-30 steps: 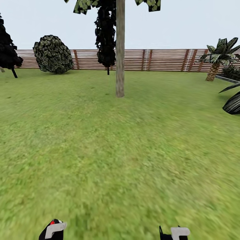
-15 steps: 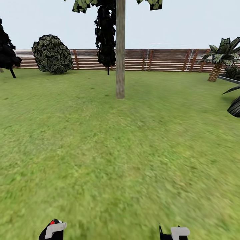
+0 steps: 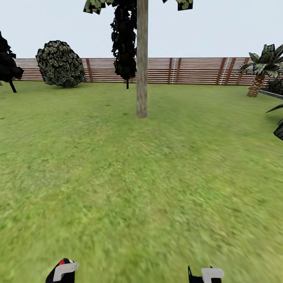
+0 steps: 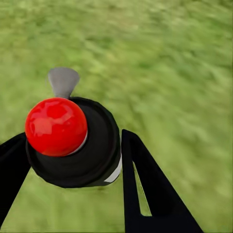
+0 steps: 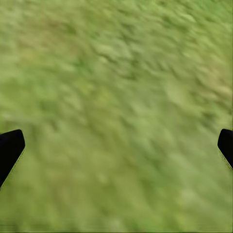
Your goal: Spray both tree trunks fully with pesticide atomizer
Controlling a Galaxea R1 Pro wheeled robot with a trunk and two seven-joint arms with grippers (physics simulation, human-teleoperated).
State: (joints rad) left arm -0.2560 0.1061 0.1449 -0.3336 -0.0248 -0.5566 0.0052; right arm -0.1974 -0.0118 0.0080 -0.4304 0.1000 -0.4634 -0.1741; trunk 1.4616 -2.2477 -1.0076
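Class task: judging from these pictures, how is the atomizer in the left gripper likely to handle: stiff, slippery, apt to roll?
The atomizer looks like a rigid, rounded bottle, so probably stiff. Its glossy red top hints at a smooth, possibly slippery surface. Being round between the left gripper fingers, it might twist in the grip, or roll if dropped on the grass.

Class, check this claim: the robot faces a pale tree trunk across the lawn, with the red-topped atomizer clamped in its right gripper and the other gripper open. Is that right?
One slip: the atomizer sits in the left gripper, not the right, as the left wrist view shows. The rest stands: the tree trunk rises ahead across the lawn, and the other gripper, here the right gripper, is open over grass.
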